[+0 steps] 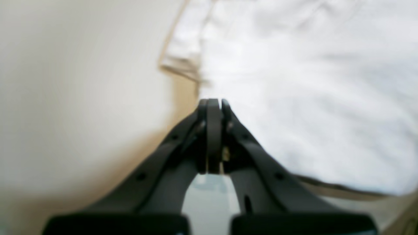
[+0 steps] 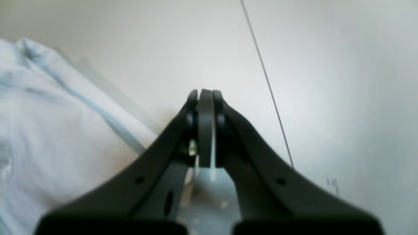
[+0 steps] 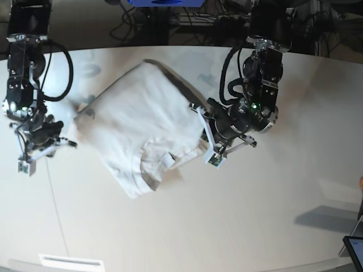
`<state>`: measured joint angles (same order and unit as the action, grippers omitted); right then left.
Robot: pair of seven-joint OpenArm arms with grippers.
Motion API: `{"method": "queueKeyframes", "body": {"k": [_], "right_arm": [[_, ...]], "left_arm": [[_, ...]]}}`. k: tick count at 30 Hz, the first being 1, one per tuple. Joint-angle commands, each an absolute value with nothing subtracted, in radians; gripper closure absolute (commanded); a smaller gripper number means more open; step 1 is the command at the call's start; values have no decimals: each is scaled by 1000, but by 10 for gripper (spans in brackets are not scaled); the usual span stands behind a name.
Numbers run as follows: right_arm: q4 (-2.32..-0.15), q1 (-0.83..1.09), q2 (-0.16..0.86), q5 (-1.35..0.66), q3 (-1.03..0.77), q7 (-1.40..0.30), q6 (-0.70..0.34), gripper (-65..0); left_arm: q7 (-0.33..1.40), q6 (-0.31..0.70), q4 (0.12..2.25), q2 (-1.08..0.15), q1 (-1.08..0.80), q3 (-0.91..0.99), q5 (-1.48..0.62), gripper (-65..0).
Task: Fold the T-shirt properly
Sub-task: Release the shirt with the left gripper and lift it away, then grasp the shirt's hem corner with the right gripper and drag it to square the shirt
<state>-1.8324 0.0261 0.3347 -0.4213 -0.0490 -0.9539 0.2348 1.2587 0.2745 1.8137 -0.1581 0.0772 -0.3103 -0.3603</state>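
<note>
Both end effectors are closed on nothing: the left end effector point(image 3: 211, 148) at one edge of the T-shirt point(image 3: 142, 122), the right end effector point(image 3: 35, 153) just off the opposite edge. The shirt lies rumpled mid-desk point(image 3: 238, 221), so I'd open wide, pinch matching corners and lift evenly.

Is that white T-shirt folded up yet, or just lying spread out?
Mostly spread out. The T-shirt lies wrinkled and askew on the table, with only one small flap turned over near its lower edge; no neat fold shows.
</note>
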Motion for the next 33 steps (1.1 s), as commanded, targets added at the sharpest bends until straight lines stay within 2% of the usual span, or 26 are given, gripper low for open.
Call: {"method": "queueKeyframes", "body": {"k": [1,7,13,19,27,33], "right_arm": [[-1853,7,351,-418,-51,-917,205,-3],[-1899,-8,355,-418,-51,-881,-65,-17],[-1900,-58,355,-418,-45,-883,-226,-149],[-1893,-151,357,-417,113,-885,-245,-209],[-1690,-317,317,-421,291,-944,-249,-212],[-1606,-397,305,-424,337,-946,-249,-364]], "left_arm": [[1228,278,1831,-166,99,-300,-349,0],[1185,278,1899,-186,56,-102,-341,0],[1185,278,1945,-209,-45,99,-338,0],[1184,278,1945,-254,-130,211,-344,0],[1184,278,1979,-251,-217,361,-344,0],[1182,278,1986,-249,-243,371,-344,0]]}}
